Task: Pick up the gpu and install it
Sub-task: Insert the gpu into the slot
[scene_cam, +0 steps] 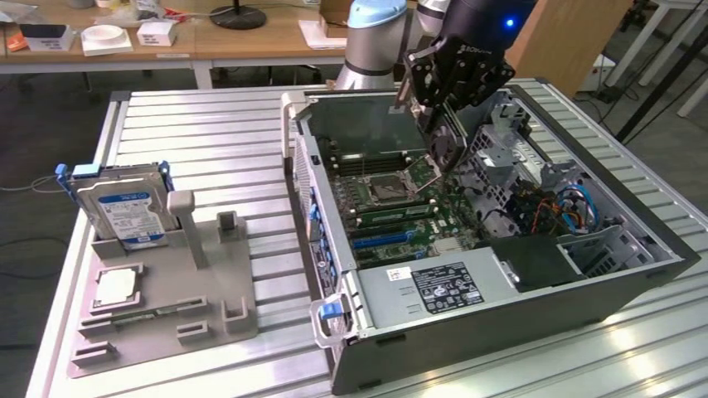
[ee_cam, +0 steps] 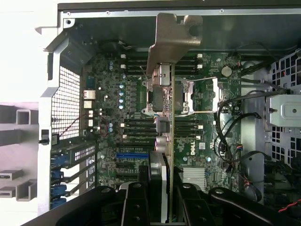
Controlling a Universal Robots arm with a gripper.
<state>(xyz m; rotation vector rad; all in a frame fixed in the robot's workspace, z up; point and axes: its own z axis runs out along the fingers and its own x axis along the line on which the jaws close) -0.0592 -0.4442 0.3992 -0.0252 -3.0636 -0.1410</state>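
Observation:
My gripper (scene_cam: 440, 112) hangs over the open computer case (scene_cam: 619, 274), shut on the gpu (scene_cam: 439, 149). The gpu is a thin dark card held on edge, its lower end well above the motherboard (scene_cam: 387, 207) near the CPU socket. In the wrist view the gpu (ee_cam: 171, 141) runs edge-on away from my gripper (ee_cam: 162, 200), with its metal bracket (ee_cam: 171, 37) at the far end near the case wall. The black fingers (ee_cam: 136, 207) press on both sides of the card. Blue and black expansion slots (ee_cam: 134, 155) lie on the board beside the card's edge.
A grey fixture (scene_cam: 210, 319) on the slatted table at the exterior view's left holds a hard drive (scene_cam: 124, 211), a CPU (scene_cam: 116, 286) and a memory stick (scene_cam: 155, 313). Inside the case are the power supply (scene_cam: 443, 286), cables (scene_cam: 575, 207) and a drive cage (scene_cam: 515, 137).

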